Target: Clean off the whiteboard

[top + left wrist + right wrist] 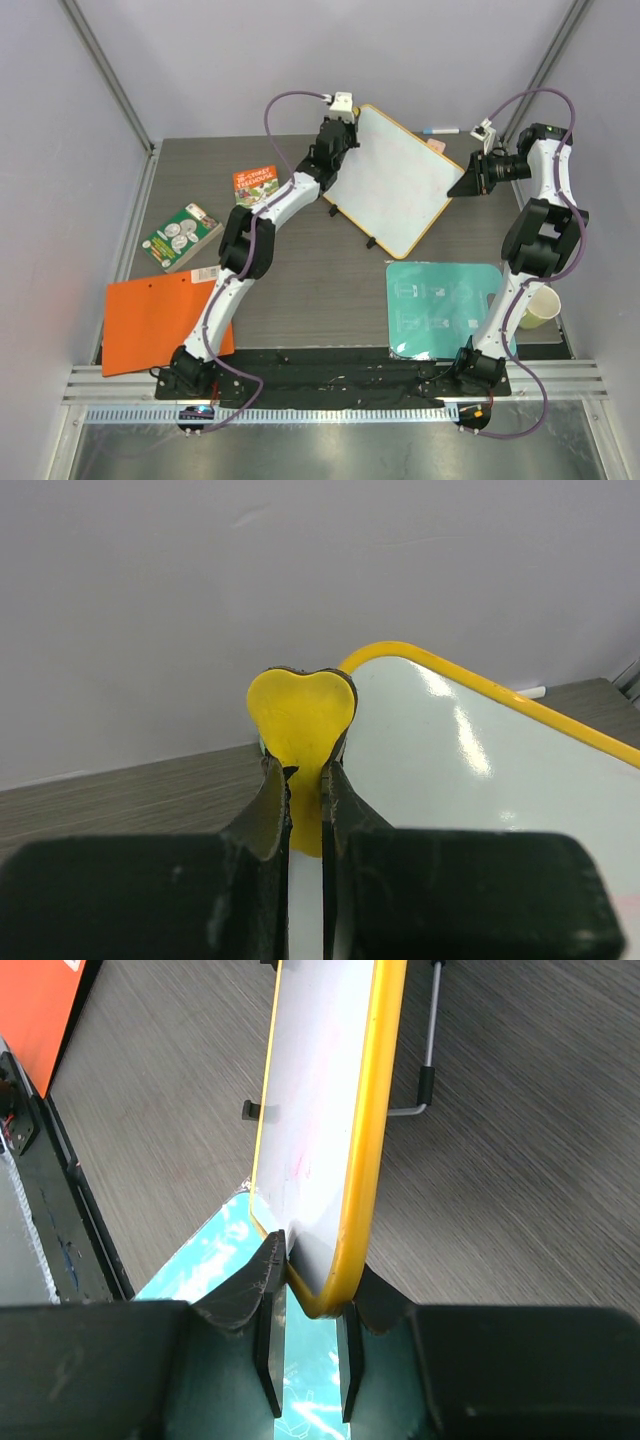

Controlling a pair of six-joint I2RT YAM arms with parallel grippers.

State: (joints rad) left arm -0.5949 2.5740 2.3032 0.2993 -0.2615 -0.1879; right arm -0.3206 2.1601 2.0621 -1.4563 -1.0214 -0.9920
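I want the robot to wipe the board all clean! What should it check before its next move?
1. Right gripper clamped on the whiteboard rim: ok.
2. Left gripper shut on the yellow heart-shaped piece: ok.
3. That piece is an eraser: cannot tell.
4. Piece touching the board face: cannot tell.
5. Board clean: not ok, faint pink marks show.
6. Pen off the board: ok.

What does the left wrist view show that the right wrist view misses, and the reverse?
Left wrist only: the left pincer shut on a yellow heart-shaped piece, against a pale wall. Right wrist only: the right pincer clamping the whiteboard by its rim, the teal mat below, an orange folder, faint pink marks. Both: that yellow-rimmed board and the wooden table.
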